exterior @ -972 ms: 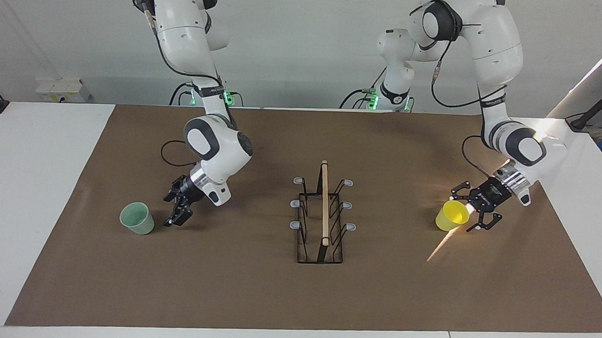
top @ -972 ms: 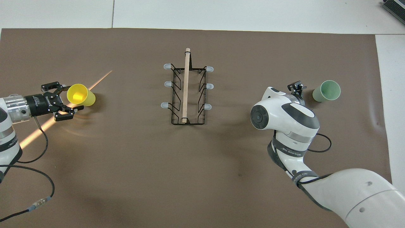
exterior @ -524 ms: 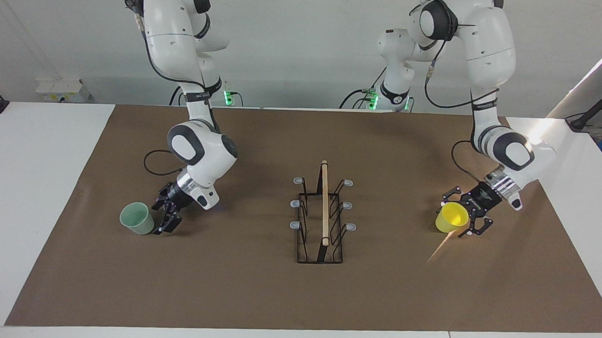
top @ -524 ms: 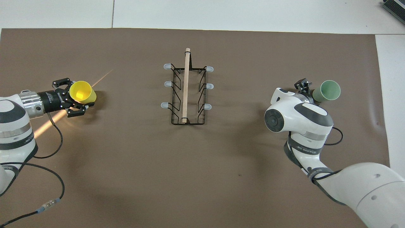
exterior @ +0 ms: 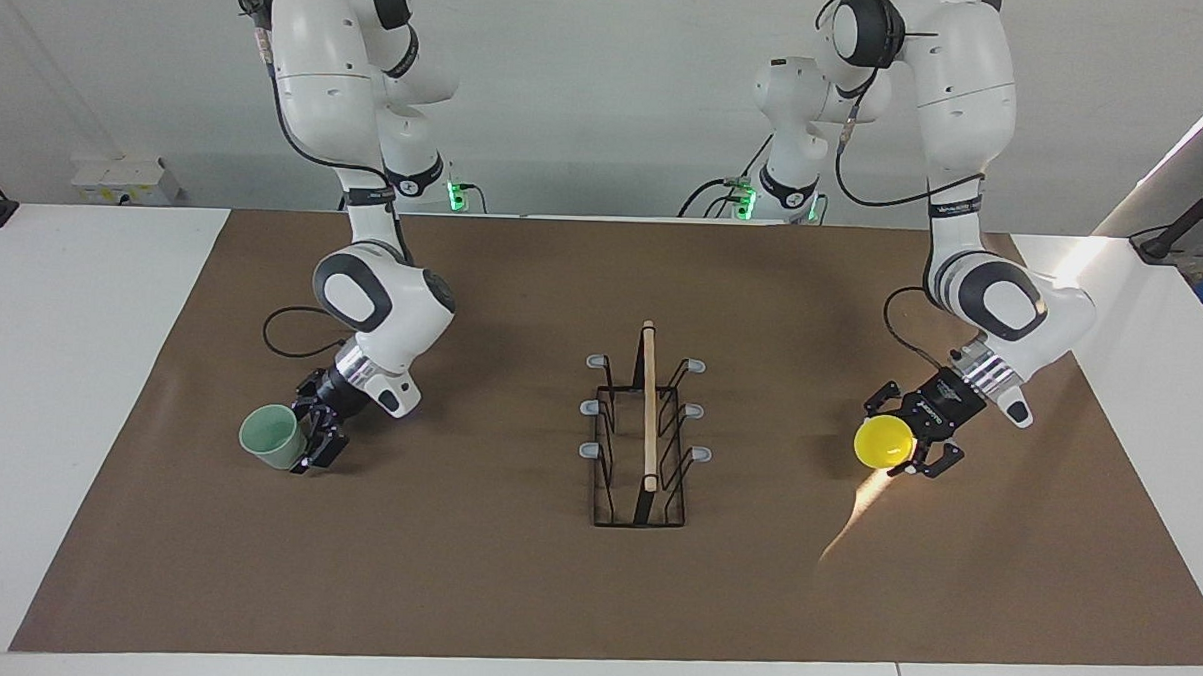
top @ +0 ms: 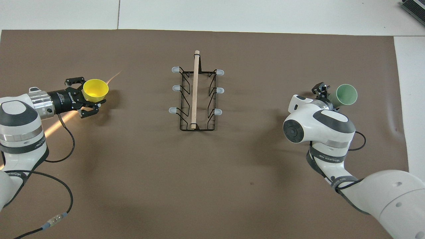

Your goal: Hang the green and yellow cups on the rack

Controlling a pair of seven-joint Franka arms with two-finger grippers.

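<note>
White tabletop (exterior: 80, 380) under brown mat (exterior: 513, 575). Wire rack (exterior: 644, 435) stands mid-mat, wooden bar on top, six grey-tipped prongs. Green cup (exterior: 272, 437) on mat toward right arm's end, well apart from rack. Yellow cup (exterior: 883, 441) toward left arm's end, tilted; contact with mat unclear.

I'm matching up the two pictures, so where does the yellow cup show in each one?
Facing view: yellow cup at middle right, at the left pincer.
Overhead view: yellow cup at middle left.
Shared landmark: the rack at the centre of both.
</note>
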